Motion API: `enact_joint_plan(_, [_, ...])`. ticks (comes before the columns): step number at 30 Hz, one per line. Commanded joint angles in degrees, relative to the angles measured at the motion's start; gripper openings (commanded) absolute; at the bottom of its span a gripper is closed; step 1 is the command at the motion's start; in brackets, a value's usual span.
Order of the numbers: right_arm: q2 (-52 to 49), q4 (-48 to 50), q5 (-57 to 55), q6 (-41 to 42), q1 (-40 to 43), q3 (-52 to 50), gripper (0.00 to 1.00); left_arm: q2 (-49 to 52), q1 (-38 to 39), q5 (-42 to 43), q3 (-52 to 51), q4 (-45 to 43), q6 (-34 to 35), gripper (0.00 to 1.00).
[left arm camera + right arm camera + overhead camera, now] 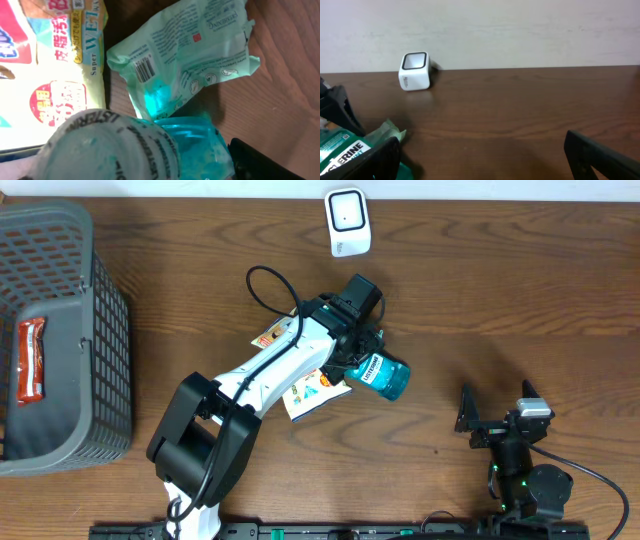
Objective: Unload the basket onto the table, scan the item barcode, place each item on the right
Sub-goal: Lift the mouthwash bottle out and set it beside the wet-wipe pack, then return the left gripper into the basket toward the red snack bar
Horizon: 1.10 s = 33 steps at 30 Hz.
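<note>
The item is a teal mouthwash bottle [385, 375] with a white label, lying sideways at mid-table. My left gripper [365, 360] is opening around it. In the left wrist view the bottle [150, 145] fills the lower frame, with one black finger [262, 162] against its right side and the other finger hidden. The white barcode scanner [348, 222] stands at the far edge, well beyond the bottle, and shows in the right wrist view as the scanner [414, 71]. My right gripper [497, 405] rests open and empty at the front right, its jaws wide apart [485, 160].
A mint-green packet [185, 55] with a printed barcode and a white wet-wipes pack [55, 65] lie under the left gripper. The wipes pack [310, 392] pokes out beside the arm. A grey basket [100, 330] at the far left holds a red packet [32, 360].
</note>
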<state>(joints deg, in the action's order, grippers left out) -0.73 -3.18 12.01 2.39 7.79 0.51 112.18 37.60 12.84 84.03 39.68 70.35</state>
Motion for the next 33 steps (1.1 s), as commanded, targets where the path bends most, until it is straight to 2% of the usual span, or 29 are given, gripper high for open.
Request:
enact_joint_plan(1, [0.35,-0.07,-0.07,0.57,-0.28,-0.2,0.99,0.07,-0.17,-2.01,0.63,-0.15,-1.68,0.88])
enact_joint_plan(4, [0.35,-0.04,-0.07,0.57,-0.28,-0.2,0.99,-0.35,-0.17,-1.99,0.66,-0.31,-3.52,1.0])
enact_joint_plan(10, [0.35,-0.07,-0.07,0.57,-0.28,-0.2,0.99,-3.19,-0.46,-2.84,0.87,-0.42,-9.01,0.98])
enact_joint_plan(13, [0.35,-0.04,-0.07,0.57,-0.28,-0.2,0.99,-6.75,-1.27,-4.83,2.27,-0.33,-15.93,0.98])
enact_joint_plan(18, [0.35,-0.07,-0.07,0.57,-0.28,-0.2,0.99,-14.71,-3.91,-9.05,6.58,0.0,-31.32,0.98])
enact_joint_plan(20, [0.35,-0.04,-0.07,0.57,-0.28,-0.2,0.99,-19.17,-5.46,-14.47,7.65,0.0,-37.38,0.98])
enact_joint_plan(22, [0.35,-0.04,-0.07,0.57,-0.28,-0.2,0.99,-23.54,-7.37,-23.06,7.78,-0.04,-40.37,0.98])
enact_joint_plan(26, [0.35,-0.04,-0.07,0.57,-0.28,-0.2,0.99,-30.8,-12.7,-46.51,7.76,0.22,-40.17,0.98])
enact_joint_plan(28, [0.35,-0.04,-0.07,0.57,-0.28,-0.2,0.99,-33.73,-17.0,-55.04,7.76,0.5,-38.34,0.98])
enact_joint_plan(33, [0.35,-0.07,-0.07,0.57,-0.28,-0.2,0.99,-36.83,-31.47,-57.05,7.72,2.08,-35.76,0.98])
